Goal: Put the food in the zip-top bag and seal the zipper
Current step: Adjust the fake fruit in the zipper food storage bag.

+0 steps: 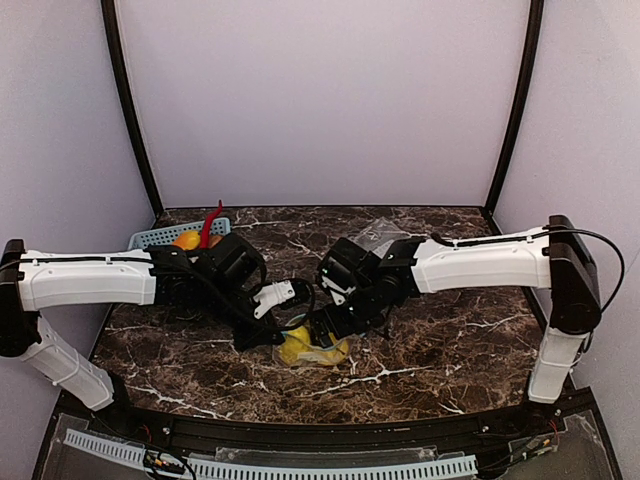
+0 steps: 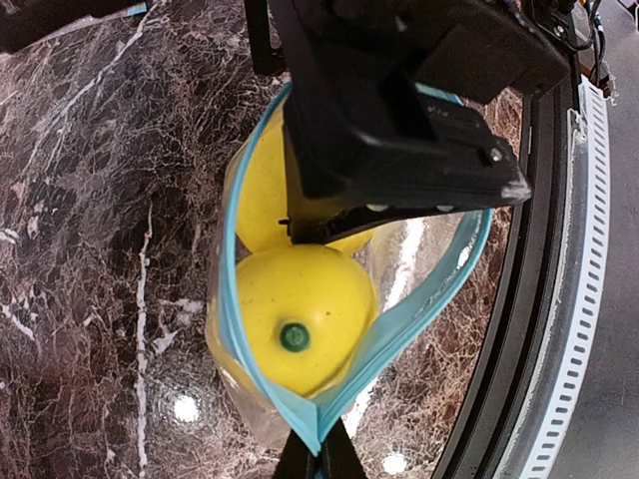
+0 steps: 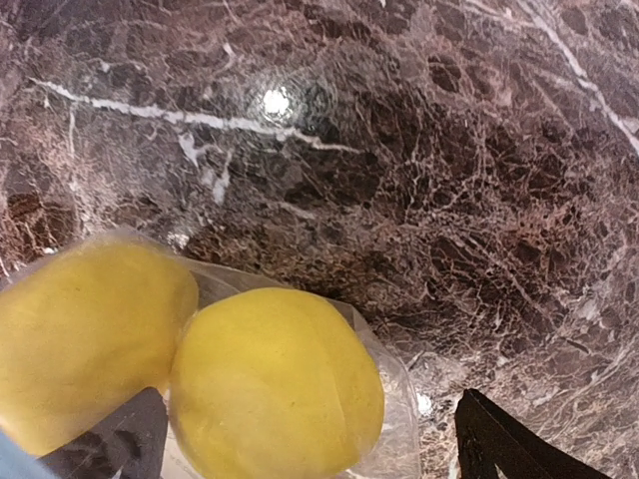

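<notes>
Top view first: both arms reach into the middle of the marble worktop [image 1: 450, 340]. The zip-top bag [image 1: 350, 352] sits toward 6 o'clock of centre with the two lemons [image 1: 298, 348] already in it. The left claw [image 1: 262, 330] is at its 9 o'clock side and the right claw [image 1: 335, 322] is right over it. A blue basket [image 1: 160, 236] holding a red chili pepper [image 1: 210, 222] is out at 10 o'clock. A second clear bag [image 1: 378, 232] lies at 1 o'clock.

Left wrist cam: the teal zipper [image 2: 228, 299] gapes in a wide loop, so it's not sealed. One lemon shows its green stem end. The left claw is clenched on the bag's corner at 6 o'clock, right where the zipper ends. The right claw's black body covers the mouth from 12 o'clock.

Right wrist cam: both lemons sit side by side in clear plastic at 7 o'clock. The right claw's fingers are spread wide, gripping nothing.
</notes>
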Tool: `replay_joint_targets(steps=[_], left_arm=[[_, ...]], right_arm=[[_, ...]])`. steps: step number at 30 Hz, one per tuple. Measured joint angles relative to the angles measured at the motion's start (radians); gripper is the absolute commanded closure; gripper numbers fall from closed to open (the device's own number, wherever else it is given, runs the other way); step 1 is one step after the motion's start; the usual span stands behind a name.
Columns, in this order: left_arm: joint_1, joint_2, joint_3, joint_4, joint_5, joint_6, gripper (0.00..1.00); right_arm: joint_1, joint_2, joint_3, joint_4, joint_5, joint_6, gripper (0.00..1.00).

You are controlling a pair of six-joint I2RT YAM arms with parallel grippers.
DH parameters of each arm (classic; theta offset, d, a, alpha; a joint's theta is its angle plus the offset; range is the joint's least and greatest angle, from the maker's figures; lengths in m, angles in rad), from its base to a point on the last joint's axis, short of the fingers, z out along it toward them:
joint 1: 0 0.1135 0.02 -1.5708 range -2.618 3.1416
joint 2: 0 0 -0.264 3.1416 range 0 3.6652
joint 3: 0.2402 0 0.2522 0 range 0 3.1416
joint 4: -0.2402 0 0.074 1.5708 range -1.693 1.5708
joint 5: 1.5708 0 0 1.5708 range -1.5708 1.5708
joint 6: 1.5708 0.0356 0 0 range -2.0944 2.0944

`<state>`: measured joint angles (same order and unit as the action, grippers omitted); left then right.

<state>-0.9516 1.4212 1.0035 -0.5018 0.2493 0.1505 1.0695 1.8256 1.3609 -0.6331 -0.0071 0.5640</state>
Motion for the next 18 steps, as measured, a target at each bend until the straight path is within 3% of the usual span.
replay_joint_targets(steps=[18], left_arm=[[0.0,-0.017,0.0,-0.001,-0.08,0.023,0.99]], right_arm=[[0.004,0.031,0.016,-0.111,0.081,0.047,0.01]])
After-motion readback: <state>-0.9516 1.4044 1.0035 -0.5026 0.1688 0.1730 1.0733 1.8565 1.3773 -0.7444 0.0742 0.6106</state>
